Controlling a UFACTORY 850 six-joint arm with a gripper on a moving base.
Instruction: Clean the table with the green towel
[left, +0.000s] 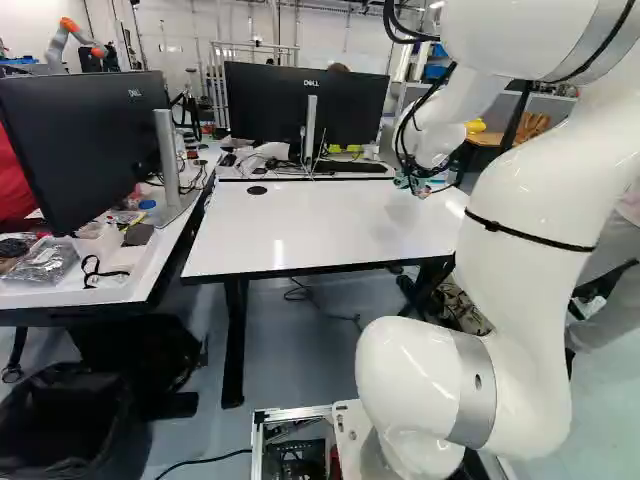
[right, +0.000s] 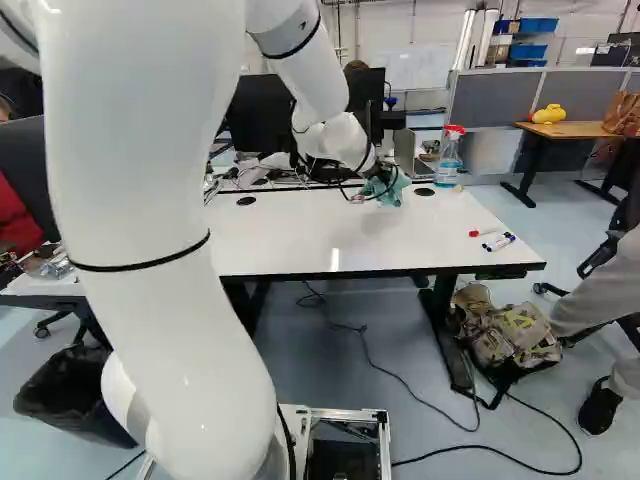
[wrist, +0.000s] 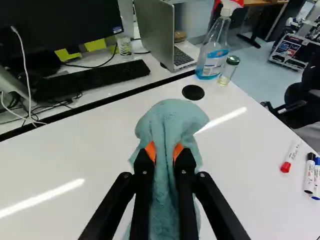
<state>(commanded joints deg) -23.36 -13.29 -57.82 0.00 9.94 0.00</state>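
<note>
Gripper (right: 374, 182): two fingers closed on green towel (wrist: 170, 117), cloth pinched between orange pads (wrist: 150, 151). Towel fans out ahead of fingertips, above white table (right: 300, 232), toward its far side; contact with tabletop cannot be determined. Black round cap (wrist: 193, 92) set in tabletop just beyond towel. Spray bottle (wrist: 212, 55) upright at far corner, small jar (wrist: 228, 71) beside it. Three markers (right: 498, 242) lie on tabletop, right part of right base view.

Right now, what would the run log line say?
Gripper shut on green towel | towel over white tabletop, contact unclear | spray bottle upright near far corner | markers lying on tabletop
</note>
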